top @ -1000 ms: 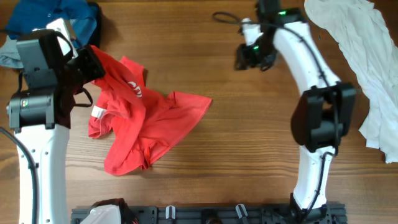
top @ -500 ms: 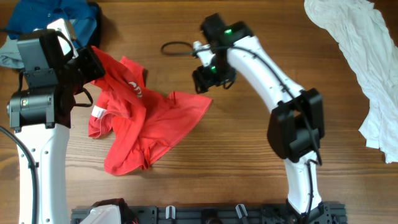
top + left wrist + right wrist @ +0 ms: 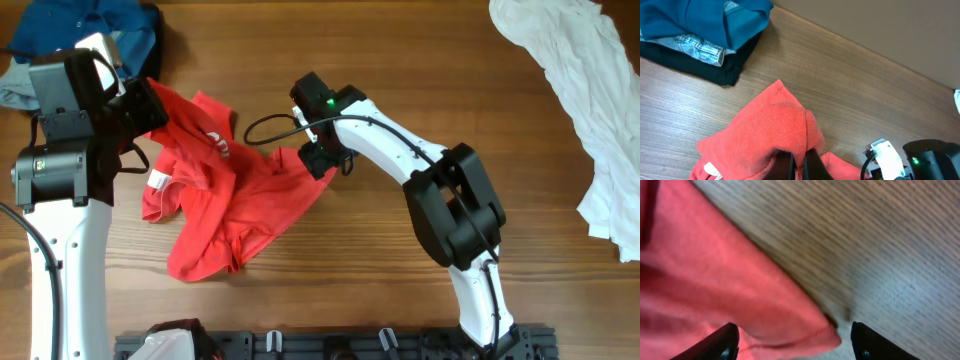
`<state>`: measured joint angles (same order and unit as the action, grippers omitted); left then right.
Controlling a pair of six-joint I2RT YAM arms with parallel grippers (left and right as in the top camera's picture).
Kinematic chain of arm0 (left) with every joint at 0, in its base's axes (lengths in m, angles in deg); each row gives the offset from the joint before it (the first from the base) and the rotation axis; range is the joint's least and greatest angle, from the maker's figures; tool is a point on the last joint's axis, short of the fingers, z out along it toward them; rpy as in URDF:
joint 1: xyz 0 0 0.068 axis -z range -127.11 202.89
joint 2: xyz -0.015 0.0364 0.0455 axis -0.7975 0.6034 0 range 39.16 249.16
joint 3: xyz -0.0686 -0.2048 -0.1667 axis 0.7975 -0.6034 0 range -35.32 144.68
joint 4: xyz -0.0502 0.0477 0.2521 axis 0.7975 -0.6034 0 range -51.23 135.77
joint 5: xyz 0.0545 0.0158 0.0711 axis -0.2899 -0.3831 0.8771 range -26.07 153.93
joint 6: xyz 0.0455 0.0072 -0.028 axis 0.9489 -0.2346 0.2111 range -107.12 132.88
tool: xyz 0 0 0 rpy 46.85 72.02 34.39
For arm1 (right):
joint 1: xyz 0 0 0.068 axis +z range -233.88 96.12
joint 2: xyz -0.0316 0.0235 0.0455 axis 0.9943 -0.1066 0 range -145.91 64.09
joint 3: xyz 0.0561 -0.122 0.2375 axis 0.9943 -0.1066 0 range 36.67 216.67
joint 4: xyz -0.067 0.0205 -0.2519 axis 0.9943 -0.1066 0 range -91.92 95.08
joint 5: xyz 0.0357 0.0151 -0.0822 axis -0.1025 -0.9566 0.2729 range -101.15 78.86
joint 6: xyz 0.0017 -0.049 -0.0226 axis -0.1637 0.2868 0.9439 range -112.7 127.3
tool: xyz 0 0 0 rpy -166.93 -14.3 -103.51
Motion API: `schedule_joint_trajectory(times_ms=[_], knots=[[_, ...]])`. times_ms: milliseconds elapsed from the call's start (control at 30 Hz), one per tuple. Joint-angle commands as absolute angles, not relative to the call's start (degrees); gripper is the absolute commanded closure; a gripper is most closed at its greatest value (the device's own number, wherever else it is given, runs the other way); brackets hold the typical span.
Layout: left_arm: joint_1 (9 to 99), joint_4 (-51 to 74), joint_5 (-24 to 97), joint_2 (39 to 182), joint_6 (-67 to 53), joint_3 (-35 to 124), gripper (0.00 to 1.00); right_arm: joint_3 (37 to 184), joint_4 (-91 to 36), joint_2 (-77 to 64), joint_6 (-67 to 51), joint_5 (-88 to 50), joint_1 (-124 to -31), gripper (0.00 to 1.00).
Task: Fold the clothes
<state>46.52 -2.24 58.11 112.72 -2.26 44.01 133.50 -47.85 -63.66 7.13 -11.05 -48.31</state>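
Note:
A crumpled red T-shirt (image 3: 235, 195) lies on the wooden table at the left of centre. My left gripper (image 3: 150, 108) is shut on the shirt's upper left edge, and the pinched red fabric (image 3: 780, 130) shows bunched over its jaws (image 3: 798, 165) in the left wrist view. My right gripper (image 3: 322, 158) is open, low over the shirt's right corner. In the right wrist view that corner (image 3: 810, 330) lies between the spread fingers (image 3: 795, 342).
A stack of blue and dark folded clothes (image 3: 90, 30) sits at the back left, also in the left wrist view (image 3: 695, 30). A white garment (image 3: 590, 90) lies crumpled along the right edge. A black rail (image 3: 340, 345) runs along the front edge.
My right arm has swung from the back right down to the left, onto the red shirt's right corner. The left arm and the shirt have not moved.

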Motion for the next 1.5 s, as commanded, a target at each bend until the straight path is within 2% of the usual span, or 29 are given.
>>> schedule_joint_trajectory(times_ms=[0,67,133,167,233,267,300,500,733,867,1200,1467], knots=[[46.3,-2.1,58.5,112.5,-1.1,44.1,0.96,131.1,-45.1,-64.9,7.5,-9.6,-48.3,0.28],[46.3,-2.1,58.5,112.5,-1.1,44.1,0.96,129.2,-43.7,-64.9,7.2,-9.6,-48.3,0.3],[46.3,-2.1,58.5,112.5,-1.1,44.1,0.96,127.3,-42.7,-64.9,6.5,-9.6,-48.3,0.39],[46.3,-2.1,58.5,112.5,-1.1,44.1,0.96,126.8,-42.6,-64.9,5.7,-9.6,-48.3,0.5],[46.3,-2.1,58.5,112.5,-1.1,44.1,0.96,125.9,-42.6,-64.9,4.6,-9.5,-48.3,0.84],[46.3,-2.1,58.5,112.5,-1.1,44.1,0.96,125.9,-42.6,-64.9,4.0,-9.6,-48.3,0.94],[46.3,-2.1,58.5,112.5,-1.1,44.1,0.96,125.9,-42.5,-64.9,3.6,-9.5,-48.3,0.96],[46.3,-2.1,58.7,112.5,-1.1,44.1,0.96,130.4,-45.7,-64.9,0.6,-9.3,-51.0,0.96],[46.6,-2.9,59.3,112.5,-1.1,44.1,0.96,143.7,-49.4,-64.9,1.1,-12.0,-63.5,0.96],[48.4,-4.5,59.3,113.3,-1.1,44.1,0.96,144.7,-47.3,-64.9,3.1,-19.0,-71.1,0.96],[57.5,-5.1,59.1,123.3,-2.6,44.1,0.96,146.5,-35.7,-64.9,5.7,-19.5,-85.5,0.96],[60.3,-4.0,59.1,128.0,-2.6,44.1,0.96,154.4,-35.5,-64.9,5.7,-20.2,-92.2,0.96]])
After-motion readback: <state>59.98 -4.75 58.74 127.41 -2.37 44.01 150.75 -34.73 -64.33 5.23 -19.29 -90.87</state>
